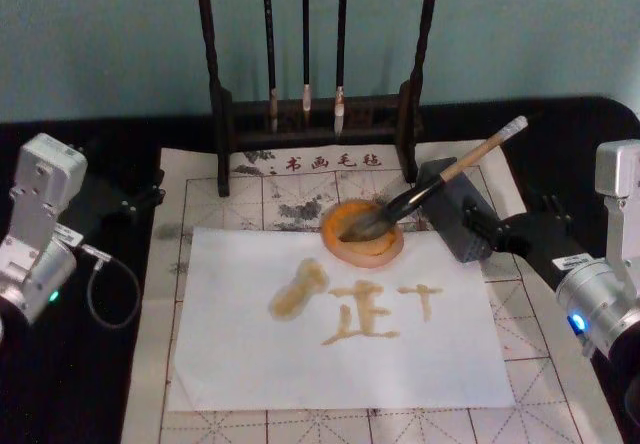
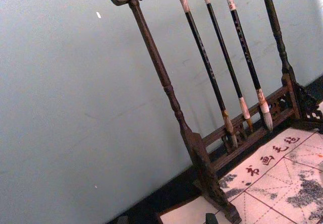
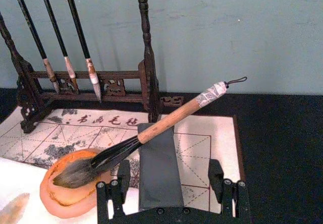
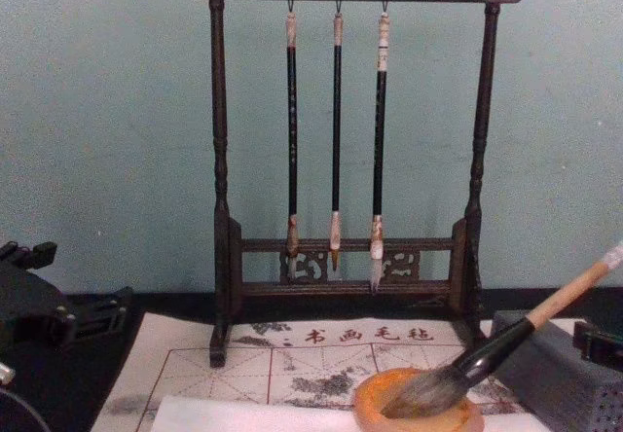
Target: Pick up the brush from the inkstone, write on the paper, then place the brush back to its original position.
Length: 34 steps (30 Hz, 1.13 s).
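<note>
Brush [image 1: 420,192]: lay with its tuft in the inkstone [image 1: 362,234] and its handle propped on the grey block [image 1: 455,209].
Inkstone: sat on the mat [image 1: 560,314], touching the far edge of the paper [image 1: 340,364].
Paper: bore tan strokes.
Right pincer [image 3: 171,183]: released, fingers spread either side of the block, clear of the brush.
Left pincer [image 1: 130,204]: parked left of the mat; open.

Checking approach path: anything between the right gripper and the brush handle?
Nothing visible. The right gripper, open, sits just short of the grey block; the brush leans across that block with its tuft in the inkstone. The handle rises free above the block.
</note>
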Tool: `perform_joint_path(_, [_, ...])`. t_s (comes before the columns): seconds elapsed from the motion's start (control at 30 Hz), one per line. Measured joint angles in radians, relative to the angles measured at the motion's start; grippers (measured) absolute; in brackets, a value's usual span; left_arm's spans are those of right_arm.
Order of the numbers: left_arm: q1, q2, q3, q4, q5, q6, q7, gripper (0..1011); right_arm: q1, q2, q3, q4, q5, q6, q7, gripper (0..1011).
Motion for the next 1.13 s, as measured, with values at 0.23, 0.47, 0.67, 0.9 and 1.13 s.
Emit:
perform_joint_path(0.23, [0.0, 0.0, 0.0, 0.0, 0.0, 0.0, 0.0, 1001, 0.0, 0.0, 0.001, 0.0, 0.001, 0.0, 0.0, 1000])
perform_joint_path(0.47, [0.0, 0.0, 0.0, 0.0, 0.0, 0.0, 0.0, 1001, 0.0, 0.0, 0.001, 0.0, 0.003, -0.001, 0.0, 1000])
perform_joint_path(0.67, [0.0, 0.0, 0.0, 0.0, 0.0, 0.0, 0.0, 1001, 0.0, 0.0, 0.001, 0.0, 0.004, -0.001, 0.0, 1000])
perform_joint_path(0.9, [0.0, 0.0, 0.0, 0.0, 0.0, 0.0, 0.0, 1001, 0.0, 0.0, 0.001, 0.0, 0.004, -0.001, 0.0, 1000])
perform_joint_path(1.13, [0.0, 0.0, 0.0, 0.0, 0.0, 0.0, 0.0, 1001, 0.0, 0.0, 0.001, 0.0, 0.004, -0.001, 0.0, 1000])
